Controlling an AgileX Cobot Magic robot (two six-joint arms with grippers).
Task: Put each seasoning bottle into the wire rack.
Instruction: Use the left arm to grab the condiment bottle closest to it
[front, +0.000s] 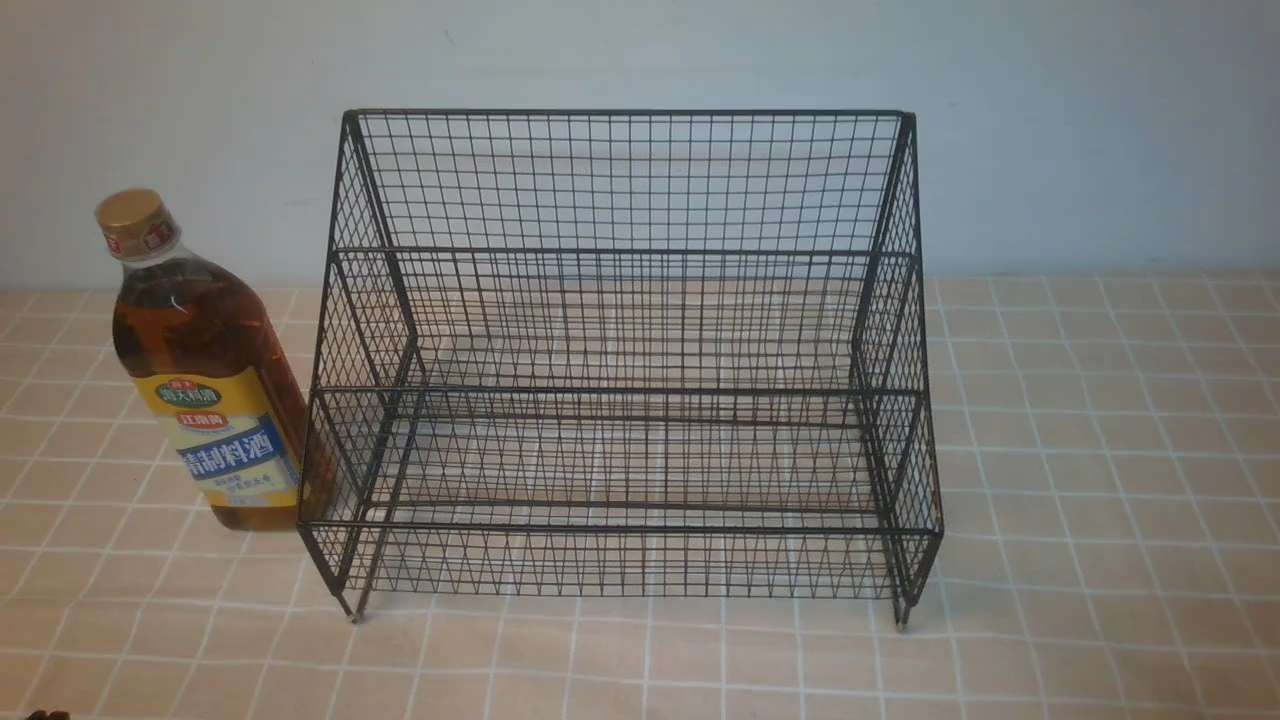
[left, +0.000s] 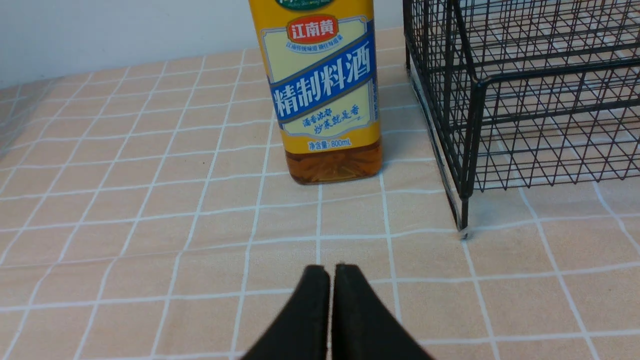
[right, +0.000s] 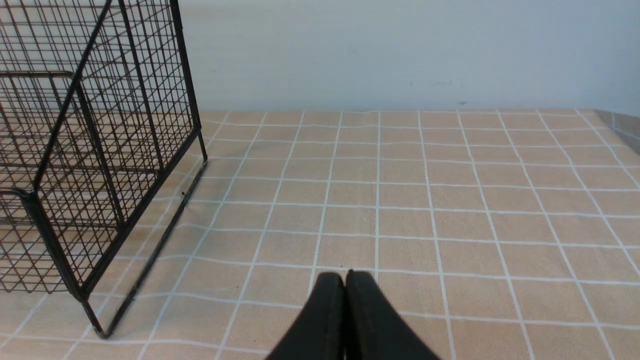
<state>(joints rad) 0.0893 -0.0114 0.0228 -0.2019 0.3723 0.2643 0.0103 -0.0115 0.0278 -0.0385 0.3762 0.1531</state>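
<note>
One seasoning bottle (front: 205, 370) with amber liquid, tan-gold cap and yellow label stands upright on the tablecloth, just left of the black wire rack (front: 625, 250). The rack holds nothing. In the left wrist view the bottle (left: 325, 90) stands ahead of my left gripper (left: 332, 270), which is shut and empty, well short of the bottle; the rack's corner (left: 472, 150) is beside it. My right gripper (right: 345, 276) is shut and empty over the cloth, beside the rack's right side (right: 90, 150). Neither gripper shows in the front view.
A beige tablecloth with a white grid (front: 1100, 450) covers the table. A pale wall (front: 1100, 120) stands close behind the rack. The table's right edge (right: 620, 122) shows in the right wrist view.
</note>
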